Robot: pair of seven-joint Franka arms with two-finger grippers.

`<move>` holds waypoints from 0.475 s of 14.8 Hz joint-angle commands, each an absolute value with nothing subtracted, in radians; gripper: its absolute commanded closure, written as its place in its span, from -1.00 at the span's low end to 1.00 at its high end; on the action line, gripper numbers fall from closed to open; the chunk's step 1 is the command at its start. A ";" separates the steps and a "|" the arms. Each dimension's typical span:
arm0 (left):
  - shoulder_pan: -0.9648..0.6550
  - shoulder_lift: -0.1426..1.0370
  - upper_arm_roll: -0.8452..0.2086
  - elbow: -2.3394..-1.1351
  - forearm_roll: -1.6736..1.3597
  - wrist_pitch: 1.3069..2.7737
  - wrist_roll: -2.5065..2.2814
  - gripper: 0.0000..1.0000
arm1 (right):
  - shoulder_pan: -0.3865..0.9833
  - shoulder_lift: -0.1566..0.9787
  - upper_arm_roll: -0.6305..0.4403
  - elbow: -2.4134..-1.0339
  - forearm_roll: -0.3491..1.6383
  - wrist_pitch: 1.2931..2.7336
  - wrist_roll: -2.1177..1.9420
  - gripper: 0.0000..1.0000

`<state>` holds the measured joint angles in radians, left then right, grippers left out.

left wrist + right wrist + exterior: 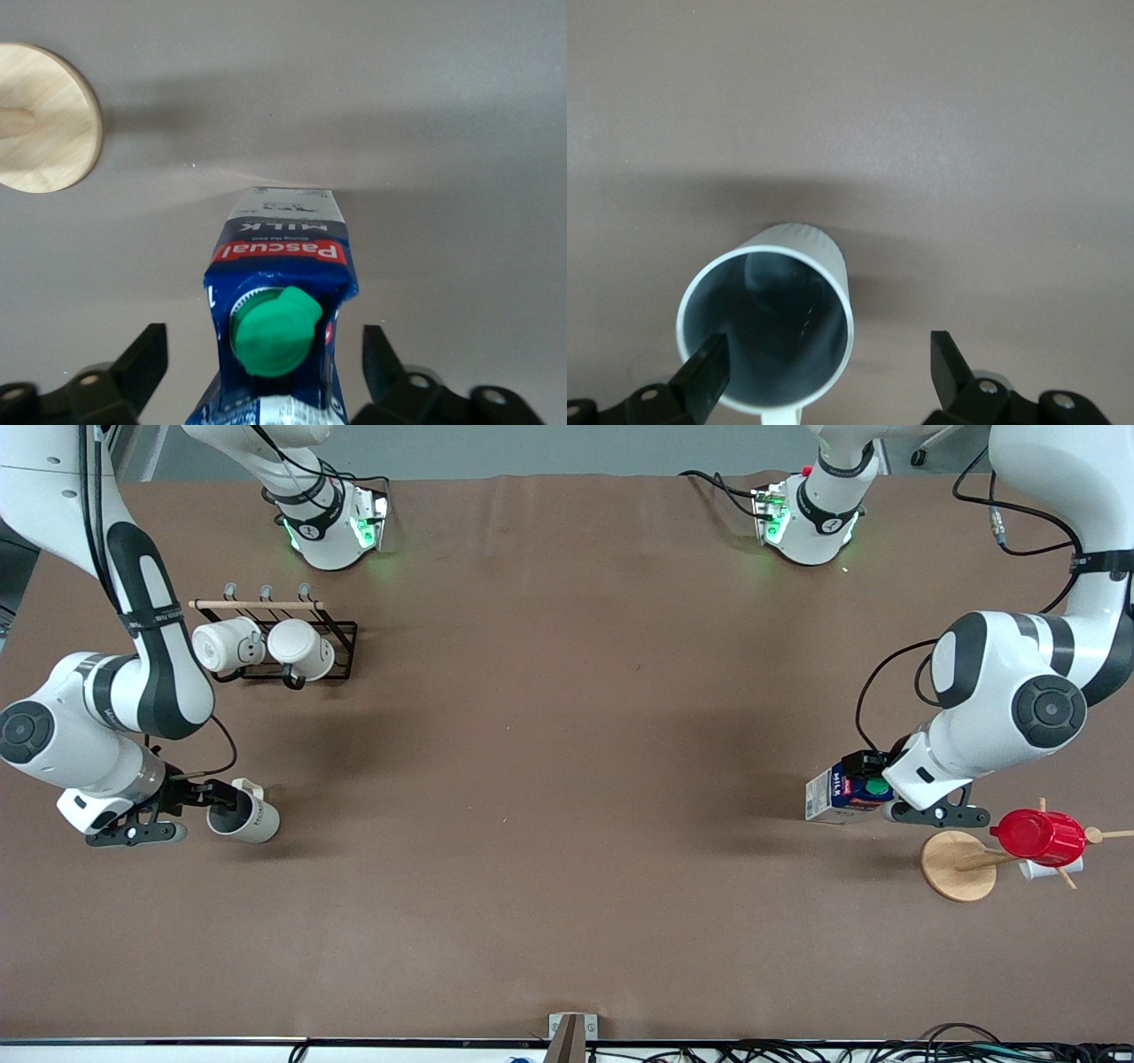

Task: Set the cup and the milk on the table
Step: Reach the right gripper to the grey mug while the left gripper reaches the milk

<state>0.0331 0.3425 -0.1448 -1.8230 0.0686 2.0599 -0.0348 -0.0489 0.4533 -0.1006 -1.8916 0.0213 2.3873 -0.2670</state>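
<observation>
The cup (246,817), cream-white with a grey inside and dark lettering, stands on the brown table (567,779) toward the right arm's end. My right gripper (205,808) is open right at it. In the right wrist view the cup (766,328) has one finger (704,372) over its rim and the other finger (948,363) well clear outside; the gripper (828,354) holds nothing. The milk (837,793), blue and white with a green cap, stands toward the left arm's end. My left gripper (886,793) is open around it. In the left wrist view its fingers straddle the milk (279,257) without touching; the gripper (261,341) is open.
A black wire rack (341,633) with a wooden bar holds two white mugs (266,646) near the right arm's base. A wooden mug tree with a round base (955,865) carries a red cup (1038,837) just beside the milk, nearer the front camera. The base shows in the left wrist view (44,119).
</observation>
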 commanded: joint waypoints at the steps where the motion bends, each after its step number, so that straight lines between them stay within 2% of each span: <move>1: 0.034 0.345 -0.144 -1.825 0.089 2.072 -0.038 -0.31 | -0.051 0.468 -0.100 -1.942 0.040 2.482 -0.299 -0.98; 3: 0.032 0.345 -0.144 -1.825 0.089 2.065 -0.040 0.05 | -0.051 0.477 -0.100 -1.948 0.040 2.491 -0.298 -0.86; 4: 0.029 0.345 -0.144 -1.822 0.089 2.060 -0.043 0.20 | -0.051 0.480 -0.100 -1.950 0.040 2.491 -0.298 -0.73; 6: 0.028 0.338 -0.144 -1.801 0.089 2.051 -0.052 0.26 | -0.051 0.485 -0.100 -1.951 0.040 2.484 -0.293 -0.43; 7: 0.028 0.334 -0.144 -1.781 0.089 2.024 -0.054 0.27 | -0.051 0.485 -0.100 -1.951 0.040 2.477 -0.288 -0.12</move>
